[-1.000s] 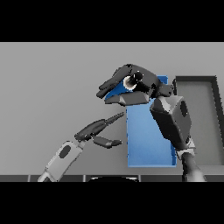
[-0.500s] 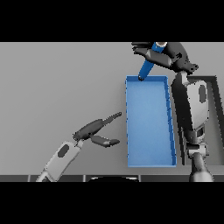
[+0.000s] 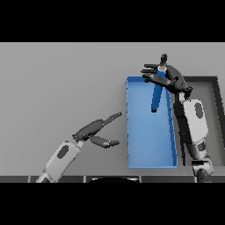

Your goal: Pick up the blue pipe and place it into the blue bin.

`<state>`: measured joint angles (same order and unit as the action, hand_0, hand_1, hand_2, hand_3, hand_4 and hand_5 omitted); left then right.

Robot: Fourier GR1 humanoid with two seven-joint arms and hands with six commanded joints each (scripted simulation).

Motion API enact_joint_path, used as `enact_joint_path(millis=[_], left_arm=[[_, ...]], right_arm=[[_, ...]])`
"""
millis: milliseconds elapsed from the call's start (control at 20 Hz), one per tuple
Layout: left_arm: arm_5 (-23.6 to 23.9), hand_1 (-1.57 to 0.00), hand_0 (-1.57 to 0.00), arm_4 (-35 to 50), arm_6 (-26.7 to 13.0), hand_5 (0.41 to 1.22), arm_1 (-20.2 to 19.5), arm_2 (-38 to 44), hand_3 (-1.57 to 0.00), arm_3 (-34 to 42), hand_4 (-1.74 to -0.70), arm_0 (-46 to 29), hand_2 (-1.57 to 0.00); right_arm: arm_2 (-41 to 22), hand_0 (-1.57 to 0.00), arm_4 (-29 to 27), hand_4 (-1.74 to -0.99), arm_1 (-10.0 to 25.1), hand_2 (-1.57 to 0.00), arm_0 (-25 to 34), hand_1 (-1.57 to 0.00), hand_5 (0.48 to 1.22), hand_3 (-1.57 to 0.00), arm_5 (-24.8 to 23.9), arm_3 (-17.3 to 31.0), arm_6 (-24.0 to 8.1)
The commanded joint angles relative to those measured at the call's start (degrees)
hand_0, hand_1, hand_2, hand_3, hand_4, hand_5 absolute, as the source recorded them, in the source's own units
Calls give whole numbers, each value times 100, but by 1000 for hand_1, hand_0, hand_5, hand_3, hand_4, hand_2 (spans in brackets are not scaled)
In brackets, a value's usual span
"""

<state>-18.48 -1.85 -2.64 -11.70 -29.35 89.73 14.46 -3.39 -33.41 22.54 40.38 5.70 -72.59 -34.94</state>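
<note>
A single head-height camera looks steeply down on the grey table (image 3: 57, 83) from the robot's own side. The far edge lies toward twelve o'clock, the robot toward six. The blue bin (image 3: 149, 162) sits around three o'clock, at middle distance. No second view shares the scene.

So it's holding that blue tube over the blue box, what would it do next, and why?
Probably open the right hand and let go. The blue pipe hangs in its fingers, its lower end already over the far part of the blue bin, so it should land inside. Lowering a little first might soften the fall. The left hand is held open above the table, out of the way.
</note>
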Motion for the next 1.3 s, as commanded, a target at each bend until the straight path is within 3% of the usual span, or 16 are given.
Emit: enact_joint_path(millis=[0, 150, 200, 250, 300, 400, 500, 550, 700, 950, 1050, 1250], left_arm=[[8, 1, 1, 1, -56, 463, 9, 7, 1, -20, -881, 15, 1], [42, 1, 1, 8, -100, 460, 47, -23, 1, 52, -884, -35, 1], [13, 1, 1, 18, -103, 457, 49, -46, 1, 50, -885, -50, 1], [24, 1, 1, 5, -201, 455, 81, -36, 1, -6, -886, 23, 1], [24, 1, 1, -1, -203, 453, 59, -12, 1, -38, -886, 43, 1], [43, 1, 1, -3, -183, 453, 86, -32, 1, 7, -885, 23, 1], [38, 1, 1, -15, -197, 453, 72, -65, 1, 24, -888, -61, 1], [21, 1, 1, 33, -235, 453, 47, -18, 1, 25, -889, -36, 1], [-17, 1, 1, 49, -139, 453, 6, 3, 1, -9, -895, -37, 1], [14, 1, 1, 39, -106, 455, 53, -34, 1, 45, -905, -74, 1], [41, 1, 1, 17, -181, 458, 117, -54, 1, 17, -912, -39, 1], [19, 1, 1, 7, -148, 464, 98, -40, 1, -78, -916, -39, 1]], right_arm=[[-211, -1571, -101, -1694, 89, -1571, -102, -1571, 1124, -1571, -89, 52, 0], [-887, -1571, -320, -1591, 400, -1571, -492, -1571, 1114, -1571, -127, 212, 0], [-1298, -1571, -596, -1599, 626, -1571, -476, -1571, 1110, -1330, -304, 352, 0], [-1695, -1563, -842, -1547, 748, -1393, -414, -1459, 1133, -1122, -563, 504, 0], [-2111, -1306, -1278, -1503, 984, -1114, -385, -1167, 1150, -897, -748, 567, 0], [-3037, -836, -2123, -1392, 1384, -712, -61, -746, 1176, -574, -1042, 833, 0], [-3544, -534, -2443, -1285, 1537, -456, 147, -477, 1141, -367, -948, 842, 0], [-3814, -427, -2521, -1242, 1670, -364, 182, -382, 1081, -293, -937, 764, 0], [-4158, -218, -2010, -1165, 1806, -186, 311, -195, 924, -150, -786, 722, 59], [-4411, -71, -1464, -1125, 1740, -60, 384, -63, 764, -48, -718, 1007, 372], [-4463, -45, -1371, -1124, 1695, -38, 437, -40, 717, -31, -811, 1049, 321], [-4373, -18, -1461, -1123, 1685, -15, 383, -16, 689, -12, -766, 1070, 526]])
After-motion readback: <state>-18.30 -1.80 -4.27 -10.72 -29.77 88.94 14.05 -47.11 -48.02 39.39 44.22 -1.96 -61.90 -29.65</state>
